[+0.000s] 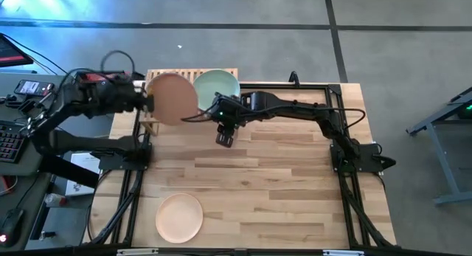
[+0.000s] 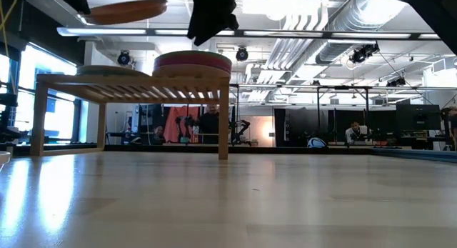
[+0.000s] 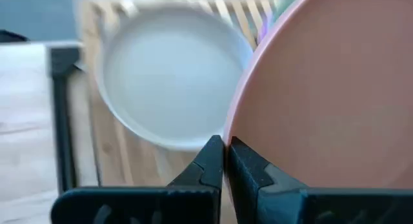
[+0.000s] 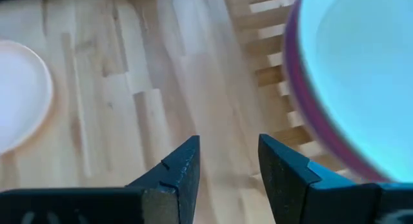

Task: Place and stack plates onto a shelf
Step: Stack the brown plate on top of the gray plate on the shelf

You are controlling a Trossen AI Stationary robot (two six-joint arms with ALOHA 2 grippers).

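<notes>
My left gripper (image 3: pixel 226 145) is shut on a brown plate (image 1: pixel 174 98), which hangs in the air over the left half of the slatted shelf (image 2: pixel 132 89). Below it a pale grey plate (image 3: pixel 169 79) lies on the slats. On the shelf's right half sits a stack (image 2: pixel 193 62) with magenta sides and a mint green plate (image 1: pixel 218 84) on top. My right gripper (image 4: pixel 228 161) is open, empty, and hovers over the table just near of that stack. A cream plate (image 1: pixel 179 217) lies flat by the table's near edge. My left gripper pinches the brown plate's rim (image 3: pixel 233 132) on the side toward the table's left, between its two fingers. The fingers come in from the left, slanting down. The plate is lifted clear above the shelf and lies almost flat, slightly tilted (image 2: pixel 125 11).
Black frame rails (image 1: pixel 332 123) run along the table's left and right sides. A desk with a keyboard and cables (image 1: pixel 18 116) stands left of the table. Bare wood (image 1: pixel 280 189) lies between the shelf and the cream plate.
</notes>
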